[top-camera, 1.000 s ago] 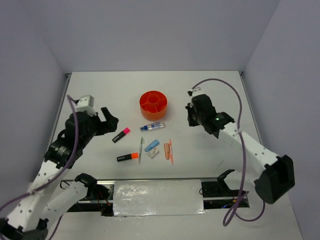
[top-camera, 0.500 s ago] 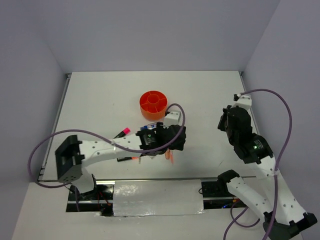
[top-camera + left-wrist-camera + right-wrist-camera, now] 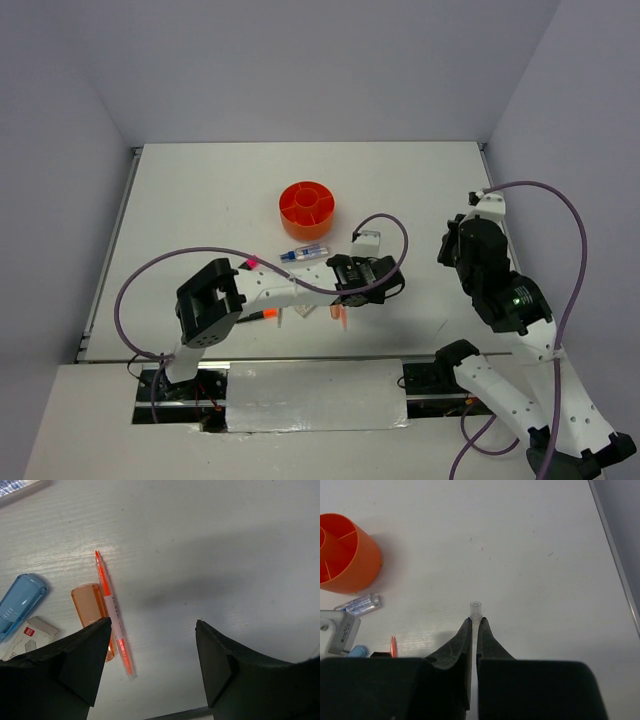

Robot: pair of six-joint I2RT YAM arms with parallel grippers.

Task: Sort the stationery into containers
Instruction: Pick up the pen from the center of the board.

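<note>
Pickup in hand, I judge: left claw gapes empty above the orange pen, needing centring and descent, while right claw, pinched on a clear pen, needs the tub

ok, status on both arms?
Left gripper open, hovering beside orange pen. Right gripper shut on thin clear pen. Nothing seen in orange tub; nothing blocking it.

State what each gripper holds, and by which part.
Right gripper: a thin pen, pinched along its barrel, its clear end poking out in front. Left gripper: open, holding nothing.
</note>
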